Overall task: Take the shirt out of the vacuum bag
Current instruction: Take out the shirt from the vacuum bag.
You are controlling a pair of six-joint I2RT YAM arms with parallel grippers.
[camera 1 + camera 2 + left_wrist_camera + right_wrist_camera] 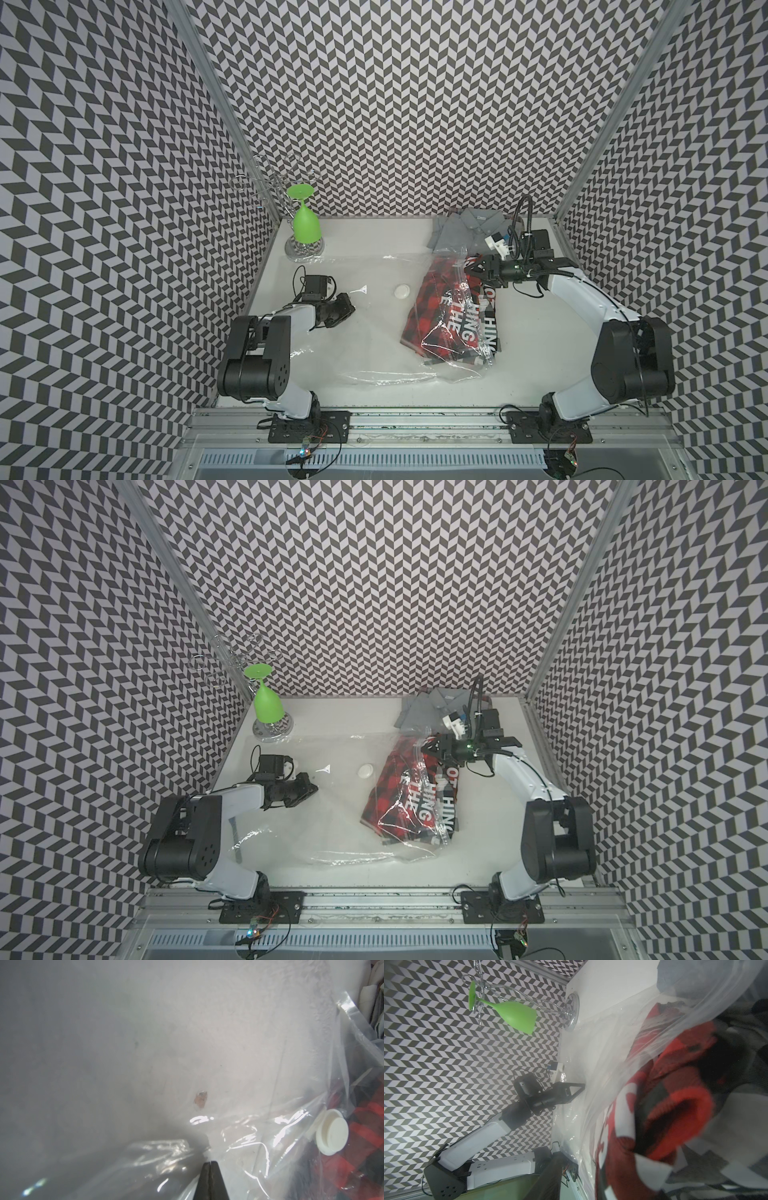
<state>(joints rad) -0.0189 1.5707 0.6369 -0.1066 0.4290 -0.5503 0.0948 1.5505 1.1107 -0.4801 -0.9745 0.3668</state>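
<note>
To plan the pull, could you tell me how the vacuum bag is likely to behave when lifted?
Probably floppy: the vacuum bag lies crinkled and folded. Likely slippery, given its glossy film in the left gripper. It may drag the plaid shirt along.

I can read big white letters on the red and black checked shirt [432, 309], a bit right of the middle in both top views. They lie sideways. One row says "HING". The row just beside it says "HING" too. A third row says "THE". In my right wrist view the shirt's white letters are too blurry to read.
</note>
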